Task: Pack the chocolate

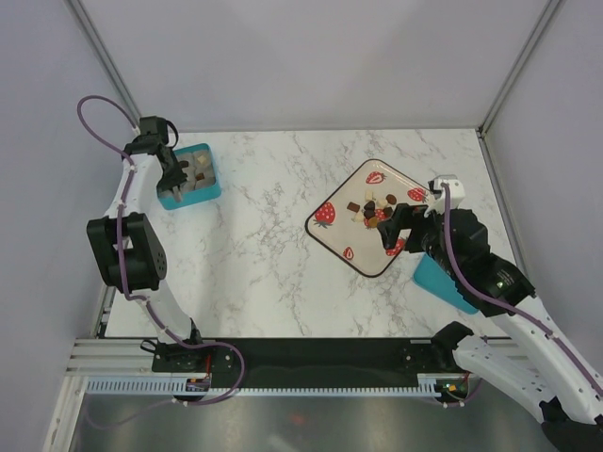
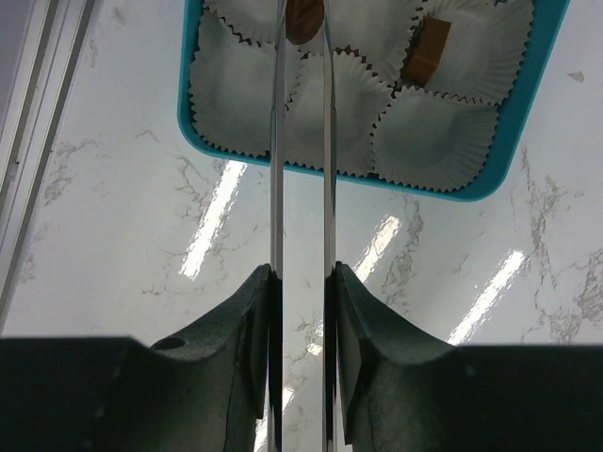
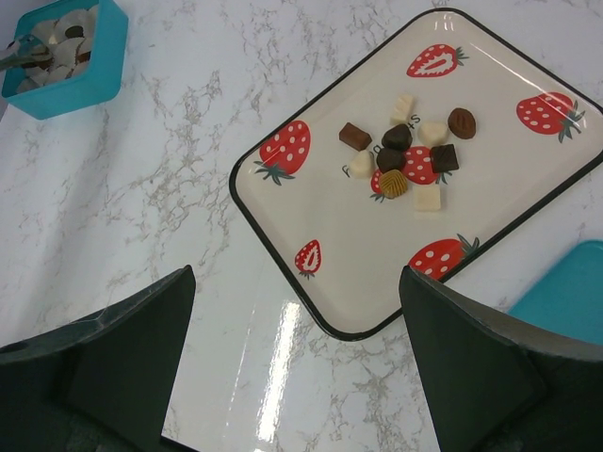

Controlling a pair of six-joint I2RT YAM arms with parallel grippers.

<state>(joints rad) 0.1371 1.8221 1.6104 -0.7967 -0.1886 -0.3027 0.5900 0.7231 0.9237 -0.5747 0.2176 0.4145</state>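
Note:
Several chocolate pieces (image 3: 405, 155), dark, mid brown and pale, lie in a cluster on the strawberry-print tray (image 3: 247, 202), also seen from above as chocolate (image 1: 375, 209) on the tray (image 1: 353, 240). My right gripper (image 3: 297, 282) hangs open over the tray's near corner, nothing between its fingers. My left gripper (image 2: 301, 273) is shut on long metal tongs (image 2: 277, 169). The tong tips reach over the teal box (image 2: 528, 104) of white paper cups. A brown chocolate (image 2: 303, 19) sits between the tips; another piece (image 2: 426, 52) lies in a cup.
The teal box (image 1: 193, 179) stands at the far left of the marble table, by the left arm. A teal lid (image 1: 438, 278) lies partly under the right arm, just right of the tray. White walls close the back and sides.

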